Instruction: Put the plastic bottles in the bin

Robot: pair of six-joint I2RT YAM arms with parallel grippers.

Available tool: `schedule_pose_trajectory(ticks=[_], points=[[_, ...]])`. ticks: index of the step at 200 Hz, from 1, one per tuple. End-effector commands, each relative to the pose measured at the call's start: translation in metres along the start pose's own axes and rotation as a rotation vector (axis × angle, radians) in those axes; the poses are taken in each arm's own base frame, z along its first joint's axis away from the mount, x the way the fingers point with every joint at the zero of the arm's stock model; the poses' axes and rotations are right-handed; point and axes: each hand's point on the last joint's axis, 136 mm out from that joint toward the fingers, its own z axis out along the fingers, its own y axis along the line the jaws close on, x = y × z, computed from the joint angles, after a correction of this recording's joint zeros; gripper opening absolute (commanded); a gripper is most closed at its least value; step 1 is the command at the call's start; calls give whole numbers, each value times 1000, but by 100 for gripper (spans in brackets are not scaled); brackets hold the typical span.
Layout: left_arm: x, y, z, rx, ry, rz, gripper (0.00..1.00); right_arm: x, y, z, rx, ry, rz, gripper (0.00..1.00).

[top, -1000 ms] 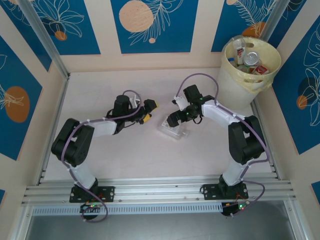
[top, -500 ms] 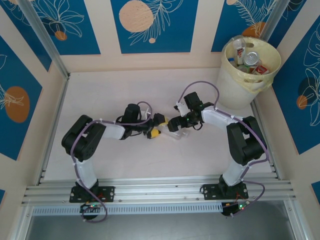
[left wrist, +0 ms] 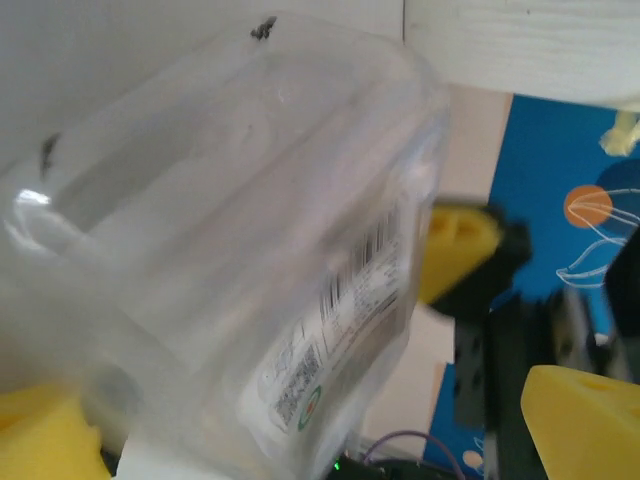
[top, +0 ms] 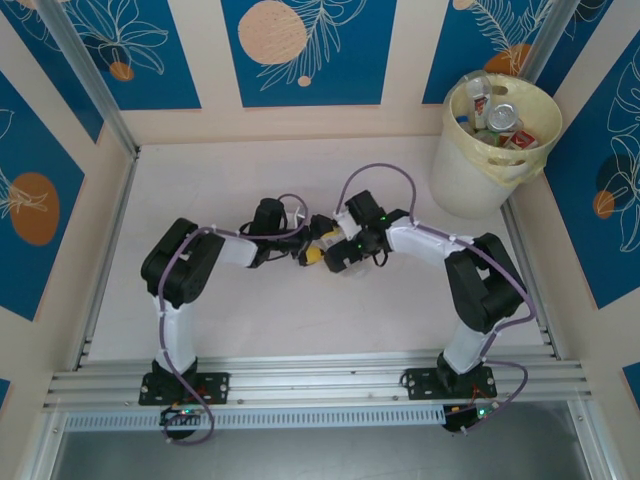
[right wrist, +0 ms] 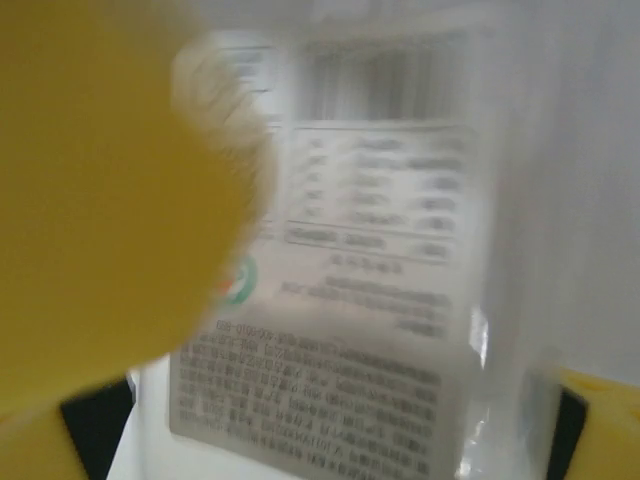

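On the pale table (top: 200,180), left hand (top: 316,246) and right hand (top: 340,260) straddle one clear container (left wrist: 250,250).

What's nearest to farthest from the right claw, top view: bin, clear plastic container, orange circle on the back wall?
1. Clear plastic container, at the right claw, centre.
2. Bin, far right corner.
3. Orange circle, far back, centre.

Arms reach inward; left claw (top: 312,252), right claw (top: 337,263) close together, jaws wide.
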Motion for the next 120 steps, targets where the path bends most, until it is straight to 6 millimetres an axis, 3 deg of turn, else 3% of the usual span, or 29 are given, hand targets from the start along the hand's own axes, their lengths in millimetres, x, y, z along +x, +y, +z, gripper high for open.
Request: schedule_pose_trajectory(ticks=[1,45,91,120], points=[[-23,-8,4,18,-81,23,100,19,40,0,-236,66,-31,99],[-30,-18,3,32,-86,39,100,28,3,15,0,167,-12,99],[-28,-16,1,31,-83,32,100,22,-13,25,118,178,95,100],[-30,-14,-11,31,-105,29,100,17,-14,19,75,135,152,81]])
